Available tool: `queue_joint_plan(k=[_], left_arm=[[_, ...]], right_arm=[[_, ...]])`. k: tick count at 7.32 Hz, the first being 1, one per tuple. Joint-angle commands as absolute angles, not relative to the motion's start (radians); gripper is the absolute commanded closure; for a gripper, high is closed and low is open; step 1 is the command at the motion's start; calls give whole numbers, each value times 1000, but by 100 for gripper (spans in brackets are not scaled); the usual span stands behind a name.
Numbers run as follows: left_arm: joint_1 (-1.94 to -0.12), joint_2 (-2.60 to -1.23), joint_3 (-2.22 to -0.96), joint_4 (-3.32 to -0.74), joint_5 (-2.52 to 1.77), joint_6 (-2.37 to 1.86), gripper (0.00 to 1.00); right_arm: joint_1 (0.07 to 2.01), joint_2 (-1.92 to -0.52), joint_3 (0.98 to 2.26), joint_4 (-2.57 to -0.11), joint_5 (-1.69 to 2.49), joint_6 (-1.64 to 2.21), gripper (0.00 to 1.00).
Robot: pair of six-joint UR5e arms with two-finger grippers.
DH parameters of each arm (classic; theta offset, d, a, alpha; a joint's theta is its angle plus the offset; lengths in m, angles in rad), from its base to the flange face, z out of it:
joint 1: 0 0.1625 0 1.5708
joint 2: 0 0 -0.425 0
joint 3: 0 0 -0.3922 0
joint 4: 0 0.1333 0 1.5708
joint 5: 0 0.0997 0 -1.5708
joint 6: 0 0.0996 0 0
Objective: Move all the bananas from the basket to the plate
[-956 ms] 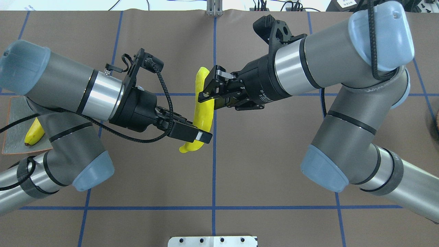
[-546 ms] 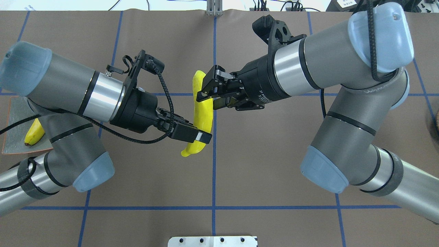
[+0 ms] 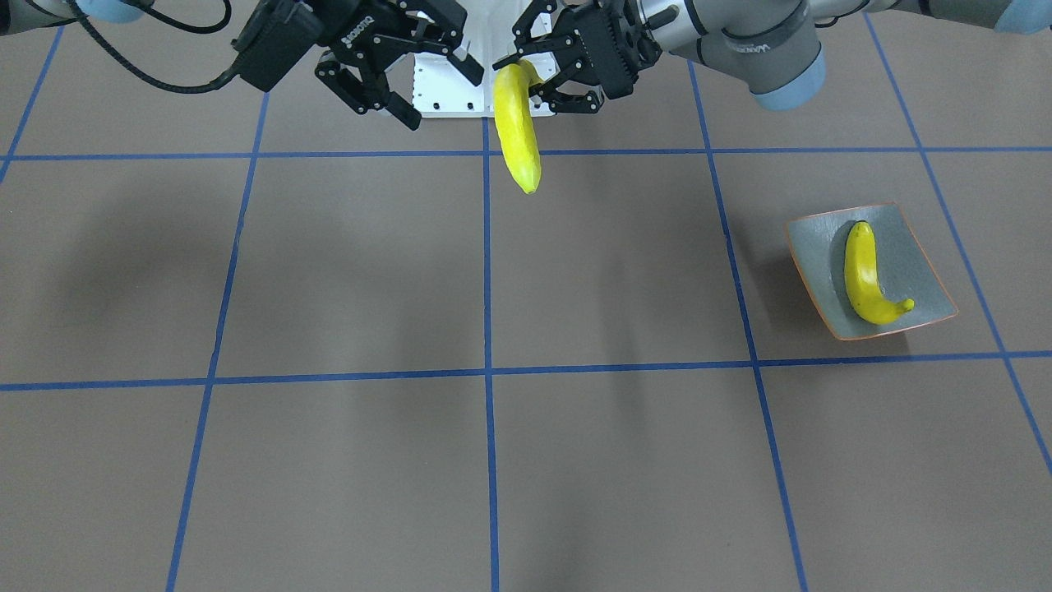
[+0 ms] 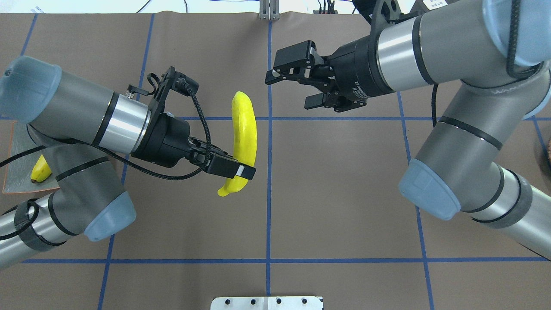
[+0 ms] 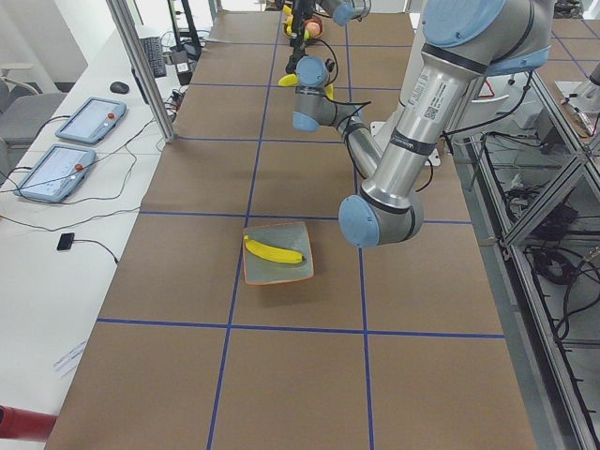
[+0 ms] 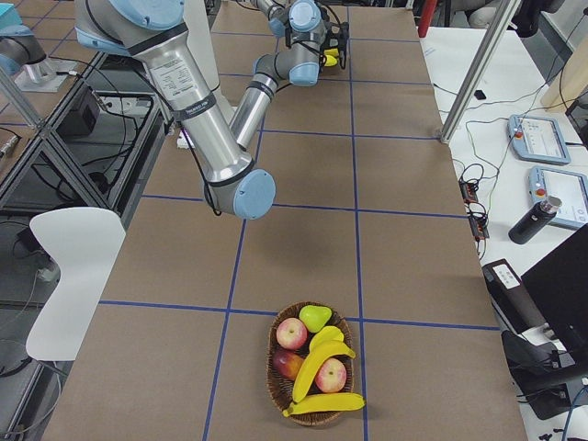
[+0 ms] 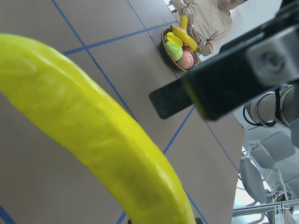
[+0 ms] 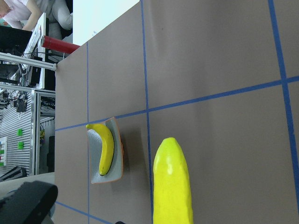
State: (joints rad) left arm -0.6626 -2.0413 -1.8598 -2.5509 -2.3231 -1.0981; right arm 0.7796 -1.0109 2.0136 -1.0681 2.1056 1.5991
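Observation:
My left gripper [image 4: 243, 171] is shut on the lower part of a yellow banana [image 4: 244, 129], held above the table's middle; the front view shows that gripper [image 3: 519, 82] with the banana [image 3: 516, 123] hanging from it. My right gripper [image 4: 287, 92] stands open and empty, up and to the right of the fruit. The grey-green plate [image 3: 822, 247] lies on the table on my left with one banana [image 3: 861, 271] on it, mostly hidden under my left arm in the overhead view. The basket [image 6: 274, 354] on my far right holds three more bananas [image 6: 323, 367].
Apples [image 6: 292, 333] and a green pear [image 6: 315, 317] share the basket. A white mounting plate [image 4: 267, 302] sits at the table's near edge. A person sits beyond the basket [image 7: 164, 46] in the left wrist view. Blue tape lines grid the brown table.
My right gripper has let go of the banana's upper part, opened and drawn back up and to the right. The left gripper has carried the banana slightly to the left.

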Motion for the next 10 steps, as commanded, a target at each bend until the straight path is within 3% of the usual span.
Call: queue_joint_plan(k=[1,7,10], left_arm=[[-695,-1910,-1874,-2549,-2318,-1101,100],[-886,-1510,-1893,-2545,-2280,-937,100],[-919,-1476,-1896,-2346,-2171,-716,100]], right_arm=[[859,-1109,1982,-1072,2103,1502,0],[1003,-1262,1904,-1223,2085,1110,0],[1083,-1379,1887,-1218,2100,883,0]])
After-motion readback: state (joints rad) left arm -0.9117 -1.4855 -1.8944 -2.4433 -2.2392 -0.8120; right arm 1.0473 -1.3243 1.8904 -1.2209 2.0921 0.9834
